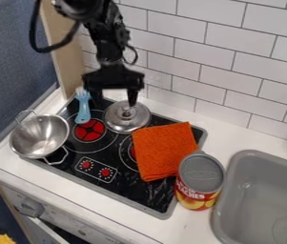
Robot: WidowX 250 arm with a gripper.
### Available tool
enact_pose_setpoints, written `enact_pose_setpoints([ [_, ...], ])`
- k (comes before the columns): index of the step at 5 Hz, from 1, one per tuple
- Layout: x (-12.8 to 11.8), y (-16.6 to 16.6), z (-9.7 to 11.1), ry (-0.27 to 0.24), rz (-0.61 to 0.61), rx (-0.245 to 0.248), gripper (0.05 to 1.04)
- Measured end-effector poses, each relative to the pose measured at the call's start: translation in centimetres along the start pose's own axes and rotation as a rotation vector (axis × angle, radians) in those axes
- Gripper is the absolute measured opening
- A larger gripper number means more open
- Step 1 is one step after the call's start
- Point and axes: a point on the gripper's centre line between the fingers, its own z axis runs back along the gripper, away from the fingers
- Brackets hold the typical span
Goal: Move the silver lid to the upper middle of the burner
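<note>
Metal bowl: a shiny silver bowl with two wire handles, on the left edge of the black stovetop.
Fork: a light-blue toy fork, tines toward the tiled wall, its handle end at the top of the left burner's red centre.
Knobs: two red ones on the stovetop's front panel, below that burner.
Hand: the black two-finger hand hangs over the back of the stovetop, fingers spread wide, nothing gripped; one finger is by the fork, the other just over the lid's knob.
Lid: the round silver lid, knob up, lies at the back of the stovetop, right of the fork and beside the cloth's upper left corner.
Cloth: a folded orange cloth, covering most of the right burner.
Can: a grey-topped can with a red and yellow label, upright at the stovetop's right edge.
Sink: a grey basin set in the white table, right of the can.
</note>
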Motion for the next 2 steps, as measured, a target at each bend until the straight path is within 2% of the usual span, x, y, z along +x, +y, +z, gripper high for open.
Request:
enact_pose_setpoints([
  [1, 0.3, 0.5, 2.2, -0.039, 0.015, -0.023, 1.001],
  [2, 0.4, 1.3, 3.9, -0.083, 0.015, 0.011, 1.001],
])
